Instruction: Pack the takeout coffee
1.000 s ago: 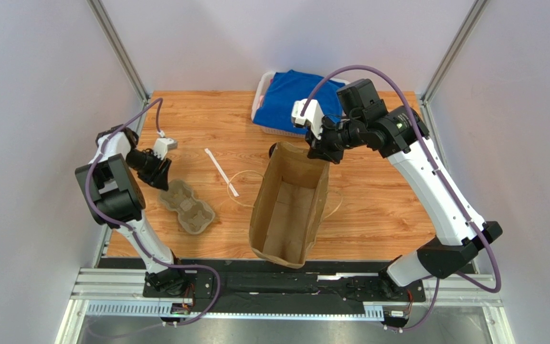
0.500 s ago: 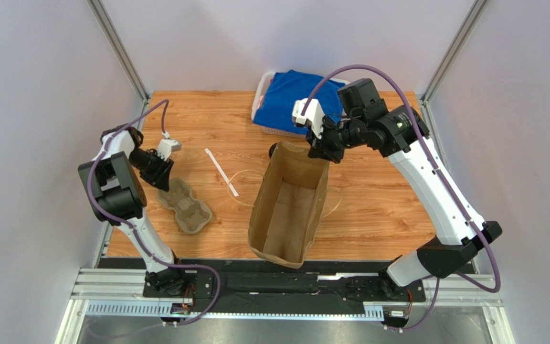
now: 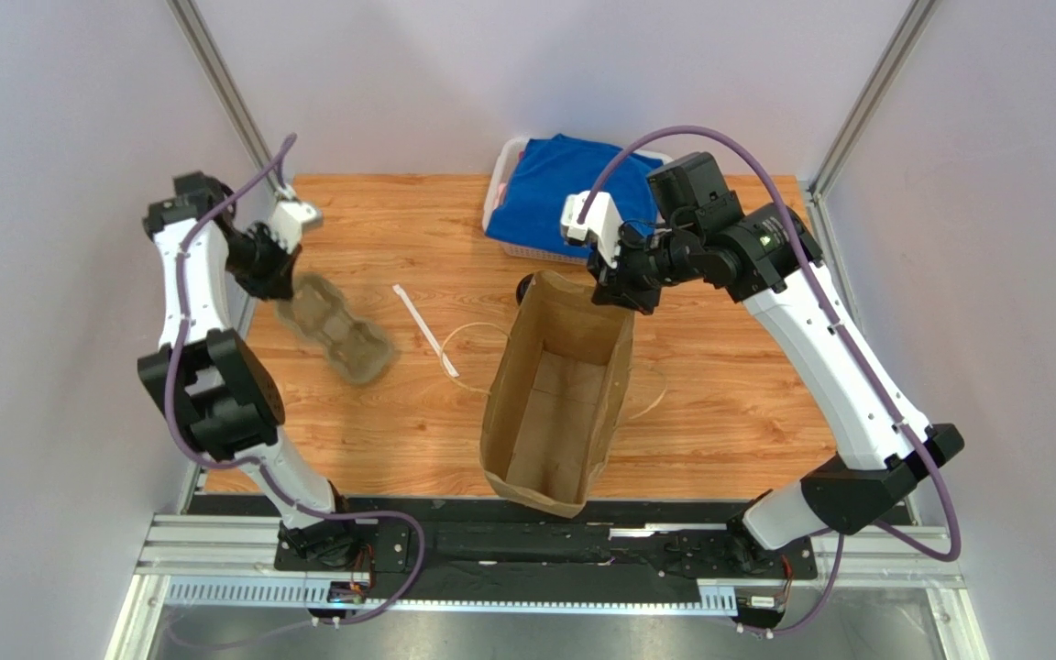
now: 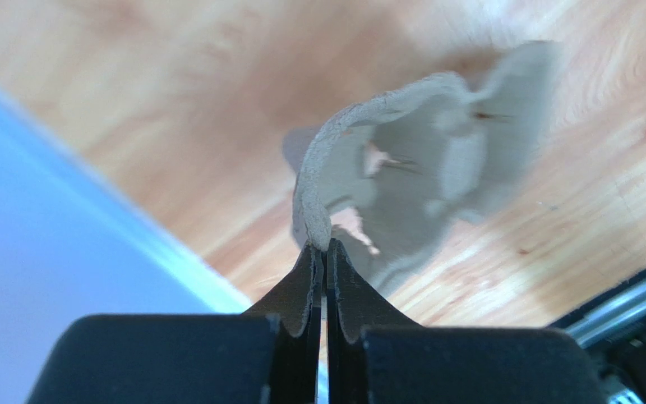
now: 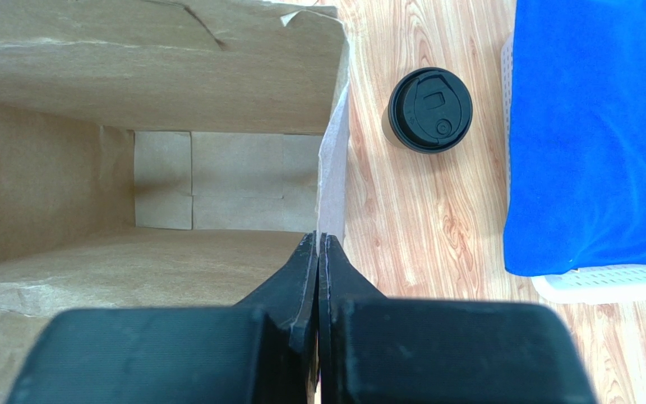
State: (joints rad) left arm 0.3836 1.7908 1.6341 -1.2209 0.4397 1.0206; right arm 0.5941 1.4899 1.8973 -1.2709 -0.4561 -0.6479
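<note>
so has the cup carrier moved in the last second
Yes. Pinched in the left gripper, the cup carrier has moved away from the near edge of the table, toward the far left corner.

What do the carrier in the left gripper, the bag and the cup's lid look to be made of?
The carrier is likely moulded pulp: grey, matte, with a rough fibrous edge. The bag looks like kraft paper: brown, matte, with creases and fold lines. The lid is probably plastic: black, smooth, slightly shiny, with moulded detail.

Black-lidded coffee cup [image 5: 429, 109], upright
</note>
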